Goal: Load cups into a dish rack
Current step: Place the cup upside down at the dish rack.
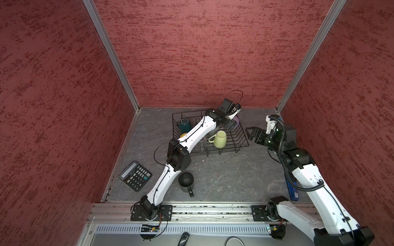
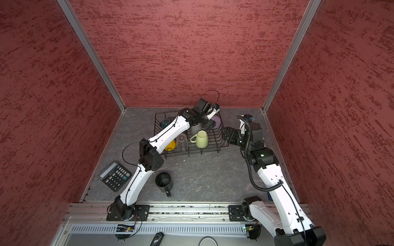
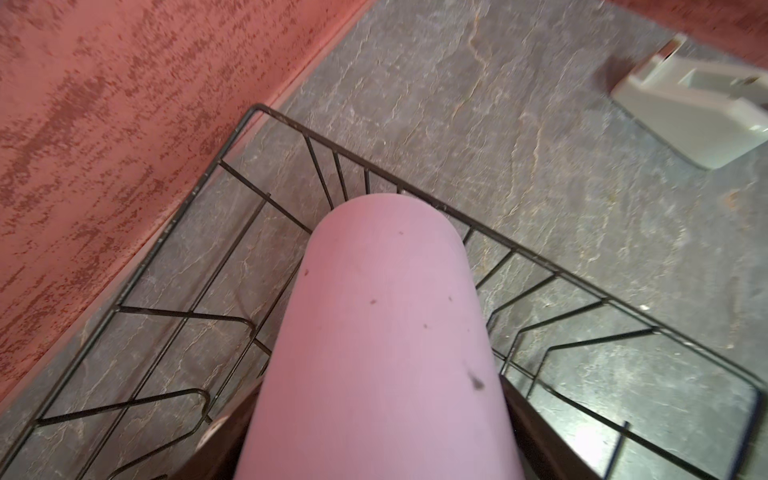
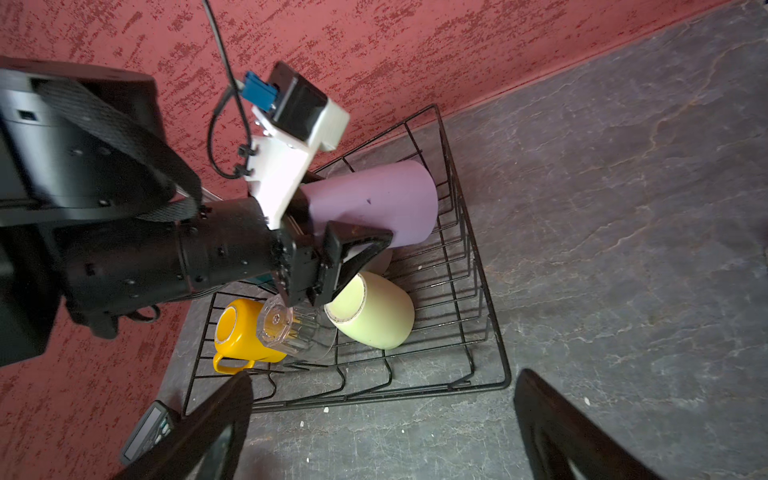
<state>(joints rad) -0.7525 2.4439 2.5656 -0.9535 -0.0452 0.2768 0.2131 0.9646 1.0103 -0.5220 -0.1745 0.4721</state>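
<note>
**One cup in the grip, one out on the table**

Your left gripper (image 4: 338, 214) is clamped on the lilac tumbler (image 3: 382, 332), one finger on each side near the mouth end. The closed base points away from the wrist. You have the tumbler lying over rather than upright, above the far right corner of the dish rack (image 4: 473, 266). That looks like a free corner. I can't tell whether it touches the wires.

Already inside the rack:
- the pale green mug (image 1: 220, 139), upside down by the divider loops
- the teal mug (image 1: 185, 125), in the far left corner
- the yellow mug (image 4: 241, 332), upside down, with the clear glass (image 4: 286, 328) just beside it
- a grey mug (image 2: 196, 128), mostly hidden under your left wrist

The near half is crowded, so reaching over it to the back makes sense.

Your right gripper (image 1: 249, 134) is empty with its jaws wide apart. It hangs just outside the rack's right side, out of the left arm's way.

The black mug (image 1: 186, 181) stands upright on the table near your left elbow, well apart from the rack, and is not yet loaded. No brown glass shows in any view.

A calculator (image 1: 135, 175) lies by the left wall and has no part in the task.

My guess is you're close to done: set the tumbler down, then fetch the black mug.
</note>
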